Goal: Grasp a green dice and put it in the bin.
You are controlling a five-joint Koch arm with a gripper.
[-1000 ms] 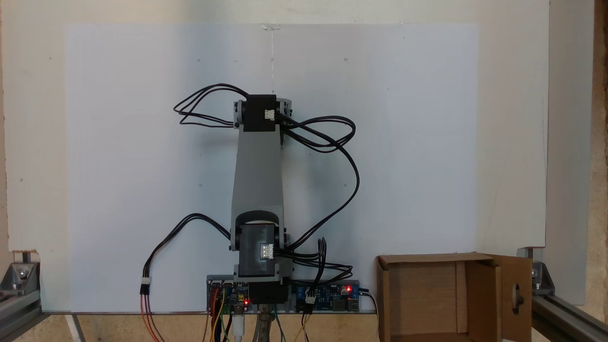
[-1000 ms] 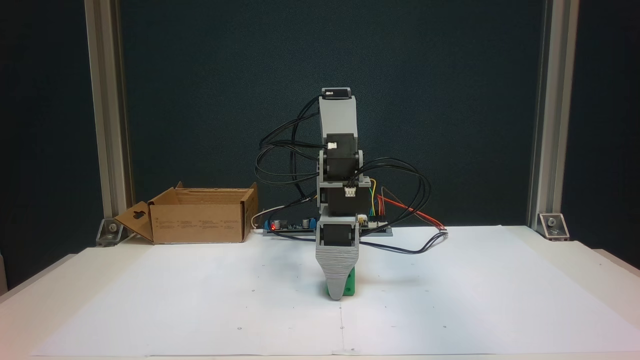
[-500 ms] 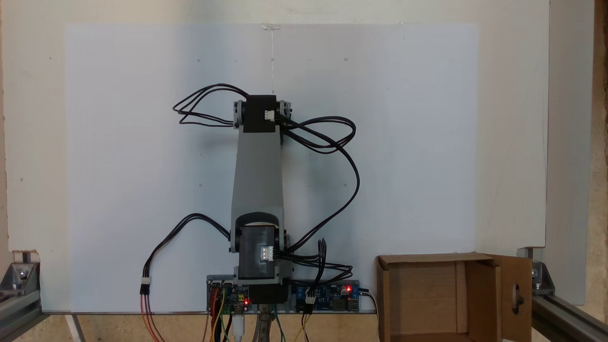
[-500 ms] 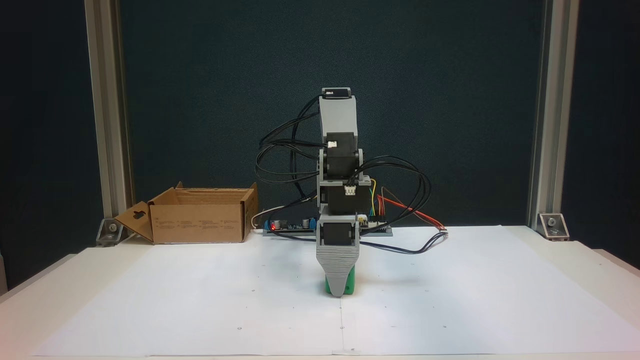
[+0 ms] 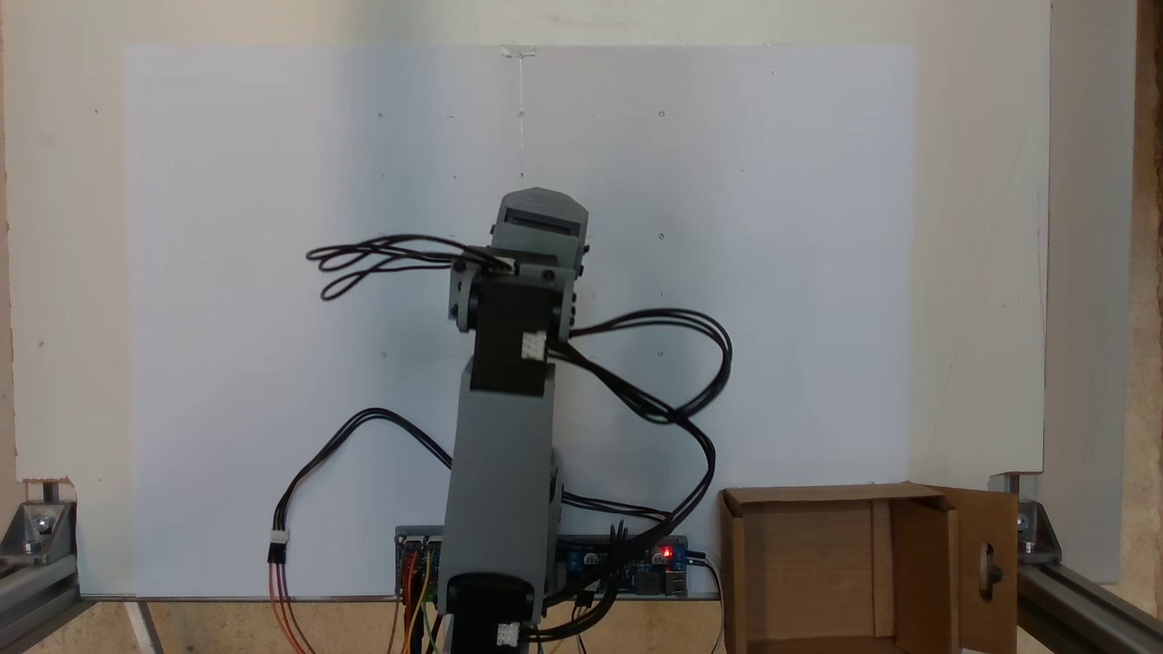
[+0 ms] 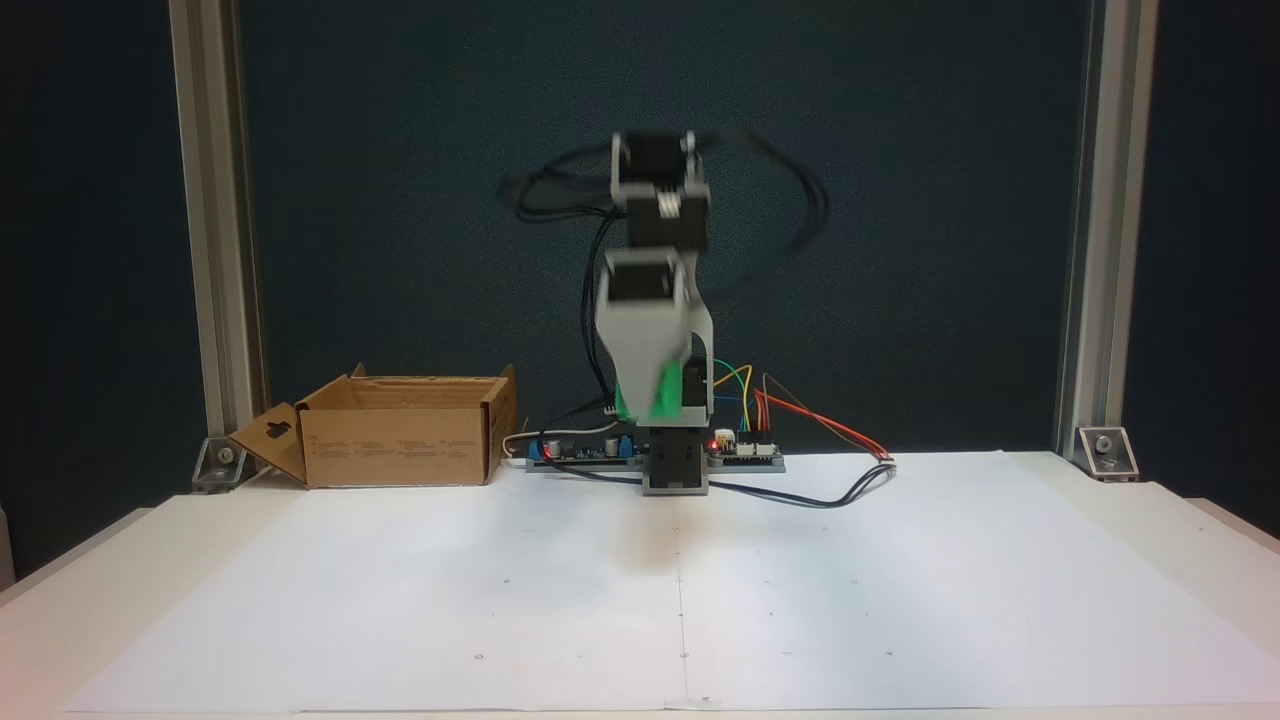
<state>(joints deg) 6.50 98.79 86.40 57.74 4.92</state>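
one fixed view overhead; other faces arm [image 6: 655, 320] from front; both show bin [image 5: 818, 568].

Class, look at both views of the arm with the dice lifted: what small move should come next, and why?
Probably swing the arm toward the bin. In a fixed view the green dice sits in the blurred gripper, well above the white paper, while the bin stands open at the table's back corner, off to the left there.

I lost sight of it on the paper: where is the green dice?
In a fixed view the green dice hangs in the pincer above the table, centre frame, right of the bin.
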